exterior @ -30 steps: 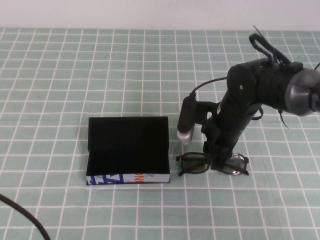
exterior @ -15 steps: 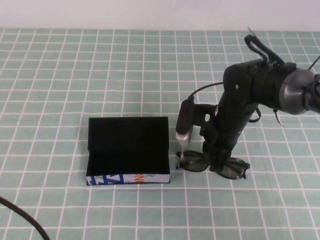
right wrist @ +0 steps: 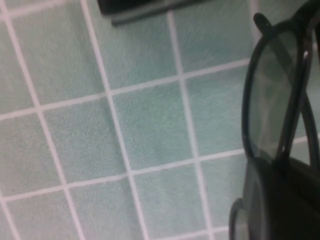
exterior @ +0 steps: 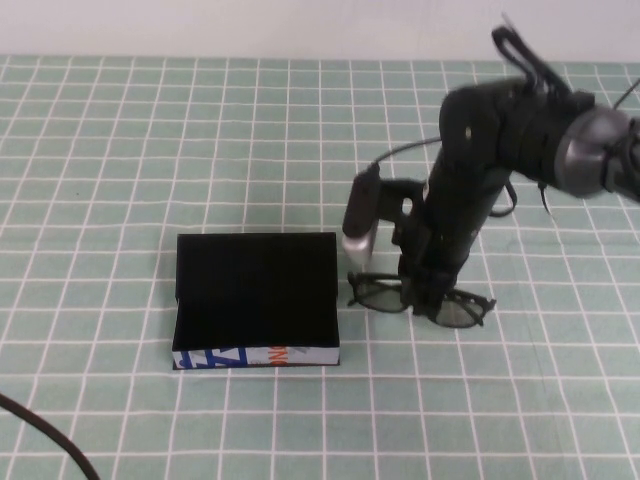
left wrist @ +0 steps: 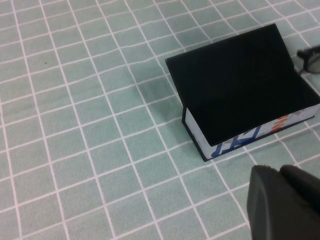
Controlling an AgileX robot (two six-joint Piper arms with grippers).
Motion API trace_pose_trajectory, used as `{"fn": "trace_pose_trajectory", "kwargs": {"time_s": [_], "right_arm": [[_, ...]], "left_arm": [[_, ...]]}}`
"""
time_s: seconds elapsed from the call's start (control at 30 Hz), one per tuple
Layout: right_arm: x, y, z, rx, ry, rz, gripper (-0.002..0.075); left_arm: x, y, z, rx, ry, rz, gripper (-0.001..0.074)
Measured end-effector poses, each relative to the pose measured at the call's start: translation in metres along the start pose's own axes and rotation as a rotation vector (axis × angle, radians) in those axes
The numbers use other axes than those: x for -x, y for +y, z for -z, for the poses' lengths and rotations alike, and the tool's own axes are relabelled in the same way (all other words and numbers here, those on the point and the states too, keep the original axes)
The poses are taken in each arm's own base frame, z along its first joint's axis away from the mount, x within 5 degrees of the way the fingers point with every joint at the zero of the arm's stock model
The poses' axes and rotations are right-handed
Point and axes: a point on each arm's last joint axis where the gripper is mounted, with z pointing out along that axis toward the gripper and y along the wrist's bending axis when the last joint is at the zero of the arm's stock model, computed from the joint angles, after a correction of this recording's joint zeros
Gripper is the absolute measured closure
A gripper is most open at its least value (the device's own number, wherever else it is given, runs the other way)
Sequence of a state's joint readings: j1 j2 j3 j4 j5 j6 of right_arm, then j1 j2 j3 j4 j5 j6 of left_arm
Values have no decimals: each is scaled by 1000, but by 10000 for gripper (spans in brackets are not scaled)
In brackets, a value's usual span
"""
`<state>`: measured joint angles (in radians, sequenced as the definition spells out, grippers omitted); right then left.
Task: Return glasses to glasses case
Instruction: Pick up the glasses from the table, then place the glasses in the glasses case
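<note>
A rectangular black glasses case (exterior: 256, 300) lies open on the bench (exterior: 150, 150), which is covered in a pale green cloth with a white grid; the case's dark lined interior faces up, and its white front edge printed in blue and orange faces the near side. In the left wrist view the same case (left wrist: 245, 97) shows its white printed edge and a pale side wall, with one lens of the glasses just past its corner. The pair of black thick-rimmed plastic glasses (exterior: 420, 303) with clear rectangular lenses sits just right of the case, its left lens close to the case's right wall, and it is tilted so that its right end lies nearer. The right tool (exterior: 425, 300) reaches down from the right arm onto the middle of the frame and is clamped on the glasses at the bridge; the right wrist view shows a lens and rim (right wrist: 277, 95) held close under the camera, above the grid. The left tool (left wrist: 285, 202) appears only as a dark rounded shape at the edge of the left wrist view, near the case's front, and it is closed and empty.
</note>
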<state>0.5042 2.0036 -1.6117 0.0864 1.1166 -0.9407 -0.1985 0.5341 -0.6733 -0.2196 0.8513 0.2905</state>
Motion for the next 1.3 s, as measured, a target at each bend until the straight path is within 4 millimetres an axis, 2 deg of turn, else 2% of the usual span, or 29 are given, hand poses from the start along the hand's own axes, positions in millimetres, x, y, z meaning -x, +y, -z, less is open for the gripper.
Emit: {"fn": "trace_pose_trajectory", "kwargs": {"time_s": [0.33,0.5,0.6,0.73,0.9,1.1,1.3], "right_arm": [[24,-10,50,-52,-103,8,724],[30,-1,74,-42,-194,-10,724],[36,7,81,-4,-262,-4,724],[53,22,78,28,-283,47,724],[78,40,56,78,-264,113,724],[106,44,39,88,-275,158,724],[117,47,25,106,-270,173,724]], "left_arm": [[-1,0,0,-3,9,-4,737],[-1,0,0,-3,11,-4,737],[-1,0,0,-3,11,-4,737],[-1,0,0,-3,11,-4,737],[-1,-1,0,-9,9,2,737],[-1,-1,0,-12,9,4,737],[-1,-1,0,-14,8,6,737]]}}
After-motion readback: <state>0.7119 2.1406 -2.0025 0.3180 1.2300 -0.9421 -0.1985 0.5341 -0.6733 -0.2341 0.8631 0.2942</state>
